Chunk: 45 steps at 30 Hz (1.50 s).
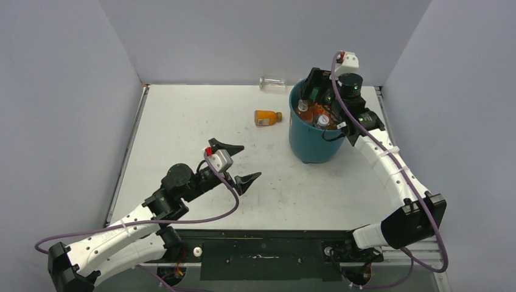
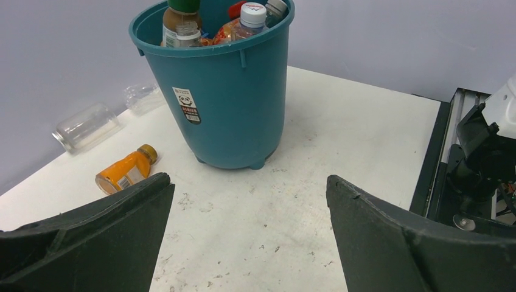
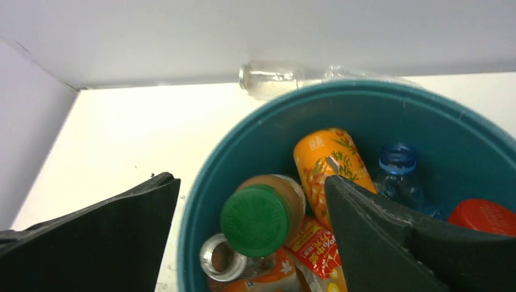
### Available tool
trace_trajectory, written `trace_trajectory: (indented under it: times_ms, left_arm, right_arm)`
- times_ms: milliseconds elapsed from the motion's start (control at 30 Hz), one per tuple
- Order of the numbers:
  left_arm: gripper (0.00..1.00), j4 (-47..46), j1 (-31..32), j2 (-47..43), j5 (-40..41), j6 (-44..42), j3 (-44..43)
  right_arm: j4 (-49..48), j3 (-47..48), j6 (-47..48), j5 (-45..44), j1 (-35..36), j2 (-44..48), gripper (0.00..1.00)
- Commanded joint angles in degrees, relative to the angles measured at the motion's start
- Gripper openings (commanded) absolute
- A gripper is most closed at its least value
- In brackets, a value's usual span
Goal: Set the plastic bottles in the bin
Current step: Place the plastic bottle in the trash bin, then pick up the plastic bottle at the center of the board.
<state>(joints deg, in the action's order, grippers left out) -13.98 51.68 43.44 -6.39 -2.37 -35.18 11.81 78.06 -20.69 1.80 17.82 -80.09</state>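
Observation:
The teal bin [image 1: 311,143] stands at the back right of the table and holds several plastic bottles. My right gripper [image 1: 317,96] hangs open over its rim. In the right wrist view a green-capped bottle [image 3: 258,219] sits in the bin [image 3: 365,115] below the right gripper [image 3: 252,194], touching neither finger. An orange bottle [image 1: 268,117] lies on the table left of the bin. A clear bottle [image 1: 272,83] lies against the back wall. My left gripper [image 1: 234,163] is open and empty above the table's middle, facing the bin [image 2: 225,109] and the orange bottle [image 2: 125,170].
Grey walls close the table at the back and on both sides. A crumpled clear plastic piece [image 2: 143,96] lies by the back wall next to the clear bottle [image 2: 85,126]. A black rail [image 2: 438,158] runs along the table's front edge.

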Motion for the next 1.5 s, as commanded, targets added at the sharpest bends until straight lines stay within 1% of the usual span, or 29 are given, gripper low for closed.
trace_trajectory:
  times_ms: [0, 33, 100, 167, 200, 267, 333, 400, 500, 567, 633, 767, 867, 900, 967, 1033, 1100, 1167, 1200, 1333, 1433, 1467]
  left_arm:
    - [0.96, -2.31, 0.26, 0.43, 0.45, 1.1, -1.36]
    - [0.96, -2.22, 0.26, 0.56, 0.61, 1.32, -1.5]
    - [0.96, -2.12, 0.28, 0.7, 1.05, 1.76, -1.68]
    - [0.96, -1.98, 0.26, 0.6, 1.6, 2.0, -1.92]
    - [0.96, -1.94, 0.31, 0.36, 2.1, 2.03, -1.97]
    - [0.96, -1.91, 0.44, -0.04, 3.36, 2.02, -2.05]
    - [0.96, -1.81, 0.52, -0.49, 4.84, 2.02, -2.04]
    - [0.96, -1.24, 0.73, -0.72, 5.87, 2.02, -2.23]
    - [0.96, -0.14, 1.17, -0.86, 9.51, 1.79, -2.7]
    - [0.96, 0.32, 1.36, -0.97, 11.35, 1.67, -2.99]
    - [0.96, 0.2, 1.4, -1.24, 12.9, 1.67, -2.92]
    - [0.96, 0.22, 1.82, -1.3, 15.24, 1.33, -2.79]
    - [0.96, 0.0, 1.82, 0.04, 18.23, 1.6, -2.98]
    - [0.96, -0.15, 1.35, 2.04, 20.23, 1.97, -3.3]
    - [0.96, 1.36, -1.9, 7.02, 20.81, 6.6, -6.52]
    - [0.96, 5.55, -8.26, 13.72, 17.67, 15.6, -11.45]
    - [0.96, 8.23, -14.85, 21.31, 12.0, 25.94, -15.85]
    - [0.96, 6.72, -18.75, 27.96, 8.99, 34.11, -18.19]
    - [0.96, 4.81, -19.79, 30.95, 8.51, 37.24, -18.8]
    - [0.96, -2.43, -21.64, 41.89, 10.75, 42.33, -22.08]
    - [0.96, -2.67, -23.87, 50.93, 9.71, 43.45, -29.37]
    - [0.96, -2.0, -24.12, 53.88, 9.19, 41.7, -32.64]
  right_arm:
    - [3.21, 7.27, -1.59, -0.5, -0.28, 4.08, 0.96]
    - [4.36, 8.25, -1.52, -1.38, -0.35, 4.86, 0.97]
    - [6.04, 8.51, -1.29, -7.38, -0.71, 7.14, 0.98]
    - [5.66, 5.26, -2.14, -13.35, -2.56, 11.16, 0.98]
    - [4.88, 2.79, -3.5, -14.36, -5.15, 13.33, 0.99]
    - [3.95, -1.92, -6.83, -13.57, -10.67, 16.88, 0.99]
    - [3.06, -5.97, -8.75, -15.38, -11.81, 19.85, 1.0]
    - [2.87, -8.99, -11.08, -15.41, -13.5, 21.43, 1.0]
    - [3.1, -13.27, -14.01, -16.24, -17.35, 23.92, 1.0]
    - [2.22, -16.48, -15.22, -15.98, -18.43, 25.22, 1.0]
    - [1.34, -19.05, -17.01, -13.92, -20.71, 25.49, 1.0]
    - [-4.76, -25.62, -22.01, -6.73, -22.9, 27.55, 1.0]
    - [-5.85, -27.25, -23.41, -6.42, -23.01, 29.88, 1.0]
    - [-5.71, -27.34, -23.52, -6.36, -23.01, 30.94, 1.0]
    - [-3.89, -26.68, -23.95, -6.35, -22.71, 32.87, 1.0]
    - [-1.72, -26.06, -24.3, -6.77, -21.99, 35.23, 1.0]
    - [-0.28, -26.87, -24.63, -8.14, -21.06, 38.49, 1.0]
    - [0.53, -29.03, -24.95, -9.55, -20.06, 42.9, 1.0]
    - [1.31, -30.47, -25.27, -10.22, -19.45, 45.17, 0.97]
    - [4.74, -37.28, -27.61, -11.53, -15.94, 55.24, 0.95]
    - [8.03, -42.35, -29.39, -12.19, -14.08, 62.1, 0.95]
    - [8.95, -43.7, -30.15, -11.98, -13.83, 64.51, 0.95]
